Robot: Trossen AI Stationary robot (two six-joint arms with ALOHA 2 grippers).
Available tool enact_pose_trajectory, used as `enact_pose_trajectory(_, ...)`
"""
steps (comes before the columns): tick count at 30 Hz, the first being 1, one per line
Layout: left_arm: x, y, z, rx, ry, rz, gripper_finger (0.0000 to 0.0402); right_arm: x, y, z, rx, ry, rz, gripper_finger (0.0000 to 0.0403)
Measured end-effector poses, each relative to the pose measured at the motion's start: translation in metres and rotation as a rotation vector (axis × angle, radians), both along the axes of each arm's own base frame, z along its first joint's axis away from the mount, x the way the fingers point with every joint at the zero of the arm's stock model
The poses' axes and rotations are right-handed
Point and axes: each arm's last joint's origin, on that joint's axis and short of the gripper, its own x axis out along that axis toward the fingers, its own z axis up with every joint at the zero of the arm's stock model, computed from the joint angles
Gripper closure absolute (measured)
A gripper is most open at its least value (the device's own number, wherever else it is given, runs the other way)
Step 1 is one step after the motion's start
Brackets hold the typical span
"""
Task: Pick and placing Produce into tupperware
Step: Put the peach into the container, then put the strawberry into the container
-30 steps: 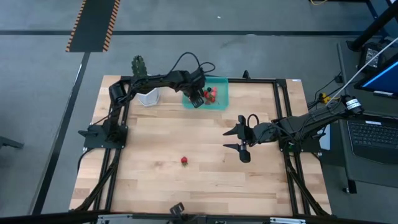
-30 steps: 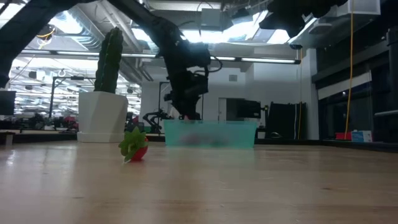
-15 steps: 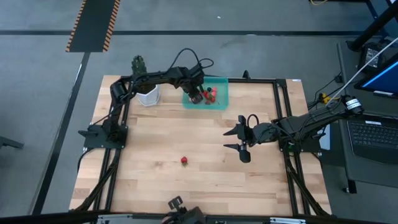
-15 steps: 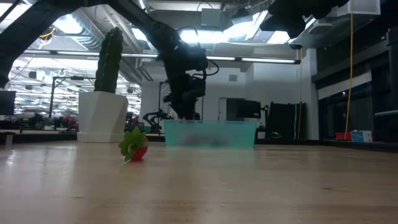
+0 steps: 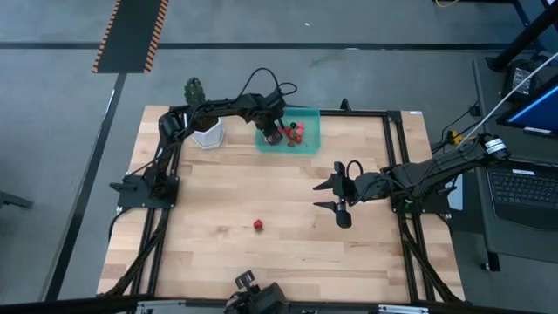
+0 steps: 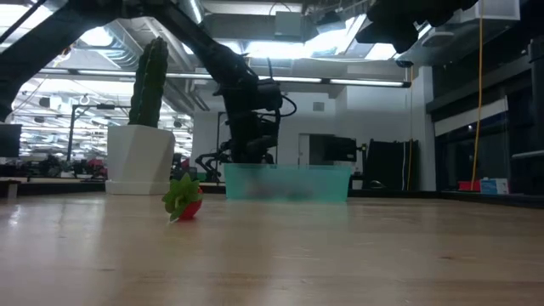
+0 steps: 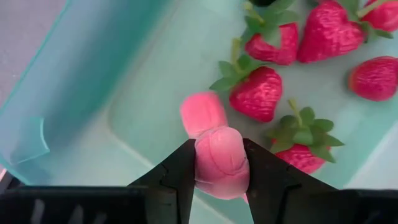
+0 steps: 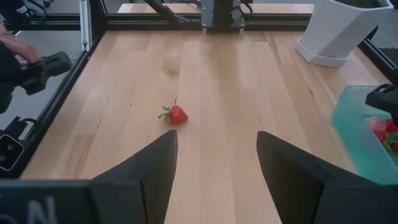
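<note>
Left tool (image 7: 221, 163) is hanging over the near-left part of the teal container (image 5: 307, 139), its two dark fingers (image 7: 180, 168) clenched on a pale pink berry (image 7: 221, 163). Just beyond that piece, a second pink berry (image 7: 202, 113) is lying on the container floor, touching the held one as seen from the left wrist. Several red strawberries (image 7: 260, 93) with green tops are lying farther in, close together. In the high view the left arm is reaching across from the white pot (image 5: 207, 135) holding the cactus (image 5: 193, 89) to the container at the far edge of the tabletop (image 5: 218, 253). In the low view the arm is coming down behind the container's front wall (image 6: 287, 182).

Right tool (image 5: 336, 196) is hovering above the right middle of the tabletop, fingers (image 8: 140, 177) spread apart and grasping nothing. One red strawberry (image 5: 258, 225) is lying alone on the bare wood near the tabletop's middle, well apart from both tools and from the container; the right wrist view is showing it (image 8: 176, 114) ahead of the spread fingers.
</note>
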Motion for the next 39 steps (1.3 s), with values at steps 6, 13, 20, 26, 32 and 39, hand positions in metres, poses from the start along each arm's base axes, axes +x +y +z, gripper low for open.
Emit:
enact_pose_trajectory(6, -0.002, 0.002, 0.0, -0.006, 0.0, 0.006, 0.0283, 0.0, 0.0, 0.0, 0.0, 0.0, 0.001, 0.0181)
enact_pose_trajectory(13, -0.002, 0.002, 0.0, -0.007, -0.002, 0.006, 0.0236, 0.0, 0.0, 0.0, 0.0, 0.0, 0.0, 0.0181)
enact_pose_trajectory(20, -0.003, 0.0, 0.006, -0.006, -0.007, 0.007, 0.0197, 0.0, 0.0, 0.0, 0.0, 0.0, 0.0, 0.0181)
enact_pose_trajectory(26, -0.006, -0.015, 0.044, 0.035, -0.069, -0.024, 0.0198, 0.0, 0.0, 0.0, 0.0, 0.0, 0.001, 0.0181)
enact_pose_trajectory(32, -0.016, -0.05, 0.093, 0.054, -0.104, -0.085, 0.0201, 0.0, 0.0, 0.0, 0.0, -0.001, 0.0, 0.0181)
enact_pose_trajectory(39, -0.033, -0.11, 0.138, 0.037, -0.098, -0.21, 0.0201, 0.0, 0.0, 0.0, 0.002, -0.005, 0.001, 0.0181)
